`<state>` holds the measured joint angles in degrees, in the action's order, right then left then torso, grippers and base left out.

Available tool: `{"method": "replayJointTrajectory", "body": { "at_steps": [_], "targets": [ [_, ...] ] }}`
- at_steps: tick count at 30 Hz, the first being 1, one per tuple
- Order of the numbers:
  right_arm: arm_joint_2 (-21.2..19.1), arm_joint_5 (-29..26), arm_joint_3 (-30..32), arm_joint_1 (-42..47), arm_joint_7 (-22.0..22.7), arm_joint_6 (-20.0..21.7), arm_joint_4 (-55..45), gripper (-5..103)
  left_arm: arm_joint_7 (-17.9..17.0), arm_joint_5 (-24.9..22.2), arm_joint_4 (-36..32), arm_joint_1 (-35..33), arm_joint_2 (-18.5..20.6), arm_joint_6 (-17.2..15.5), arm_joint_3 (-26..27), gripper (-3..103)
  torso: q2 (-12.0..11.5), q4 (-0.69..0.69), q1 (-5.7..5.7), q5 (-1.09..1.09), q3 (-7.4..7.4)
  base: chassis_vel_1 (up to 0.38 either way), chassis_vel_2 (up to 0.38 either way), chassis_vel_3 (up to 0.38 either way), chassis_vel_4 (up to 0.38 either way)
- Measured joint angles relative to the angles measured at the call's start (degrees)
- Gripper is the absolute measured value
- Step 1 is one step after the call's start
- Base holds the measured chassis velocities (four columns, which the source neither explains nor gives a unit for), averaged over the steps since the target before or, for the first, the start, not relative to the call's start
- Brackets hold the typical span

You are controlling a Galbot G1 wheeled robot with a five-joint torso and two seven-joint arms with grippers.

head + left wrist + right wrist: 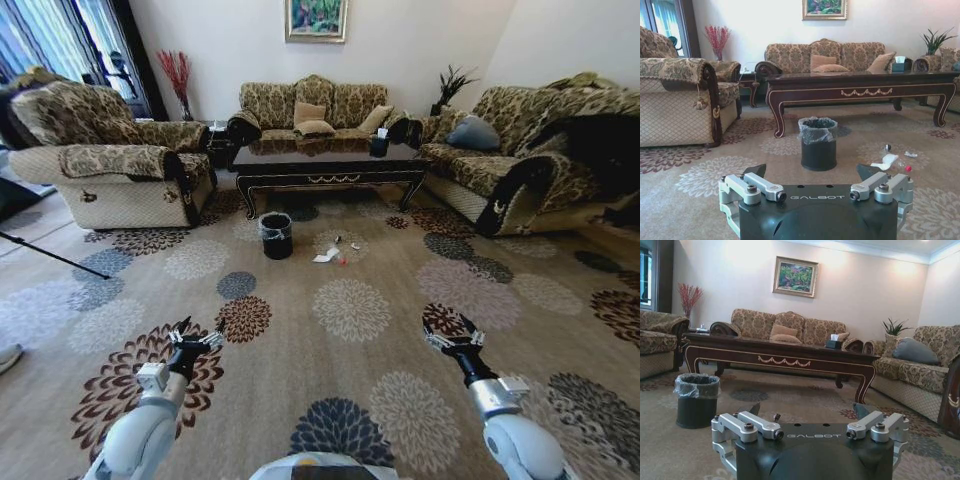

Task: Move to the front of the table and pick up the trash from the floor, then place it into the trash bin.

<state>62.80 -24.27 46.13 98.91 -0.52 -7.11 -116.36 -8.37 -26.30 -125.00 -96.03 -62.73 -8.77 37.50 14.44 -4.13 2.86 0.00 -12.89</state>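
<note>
I am holding my left tool (197,336) and right tool (452,336) wide open and empty (trash (327,256) far ahead), so rolling crookedly risks bumping the trash bin (276,235).

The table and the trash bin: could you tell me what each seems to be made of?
The table looks like dark polished wood: its glossy top mirrors the cushions. The trash bin appears to be black plastic, though metal is possible, with a thin clear liner crinkled over its rim.

White rounded arms, silver wrist cuffs, black pincer (816,176) housing marked GALBOT, apparently screw-fastened silver linkages.
</note>
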Motion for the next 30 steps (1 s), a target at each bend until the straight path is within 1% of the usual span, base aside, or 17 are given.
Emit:
{"method": "replayJointTrajectory", "body": {
  "at_steps": [2,5,7,15,17,22,30],
  "targets": [
    [-0.15,0.00,-0.01,0.01,0.08,0.02,0.00,100,-0.19,-0.01,-0.13,0.17,-0.07,-0.14,0.00,100,-0.64,-0.01,-0.16,0.00,0.46,0.000,0.000,0.000,0.000],
    [-0.13,0.00,0.01,0.03,0.36,0.00,0.00,100,-0.24,-0.01,-0.21,0.14,-0.13,-0.17,-0.02,100,-1.07,0.00,-0.33,0.00,0.73,0.000,0.000,0.000,0.000],
    [0.26,-0.04,0.05,0.15,0.74,-0.07,0.00,100,-0.26,0.01,-0.23,0.11,-0.21,-0.18,-0.12,100,-1.77,0.00,-0.51,0.00,1.26,0.000,0.000,0.000,0.000],
    [1.27,0.17,-0.04,0.62,0.78,-0.17,-0.10,100,-0.49,0.10,-0.06,0.25,-0.41,-0.26,-0.29,100,-3.33,0.00,-0.96,0.00,2.36,0.000,0.000,0.000,0.000],
    [1.38,0.18,-0.03,0.55,0.79,-0.17,-0.15,100,-0.53,0.22,-0.11,0.15,-0.43,-0.29,-0.41,100,-3.98,0.00,-1.11,0.00,2.86,0.000,0.000,0.000,0.000],
    [1.69,0.24,-0.01,0.61,0.76,-0.21,0.04,100,-0.58,0.27,-0.11,0.17,-0.42,-0.32,-0.54,100,-4.83,0.00,-1.38,0.00,3.43,0.000,0.000,0.000,0.000],
    [2.48,1.37,-0.42,0.54,1.44,-0.26,0.84,100,-1.32,0.47,-0.17,0.38,-0.65,-0.79,-1.73,100,-6.88,-0.01,-1.74,0.00,5.13,0.000,0.000,0.000,0.000]
  ]
}}
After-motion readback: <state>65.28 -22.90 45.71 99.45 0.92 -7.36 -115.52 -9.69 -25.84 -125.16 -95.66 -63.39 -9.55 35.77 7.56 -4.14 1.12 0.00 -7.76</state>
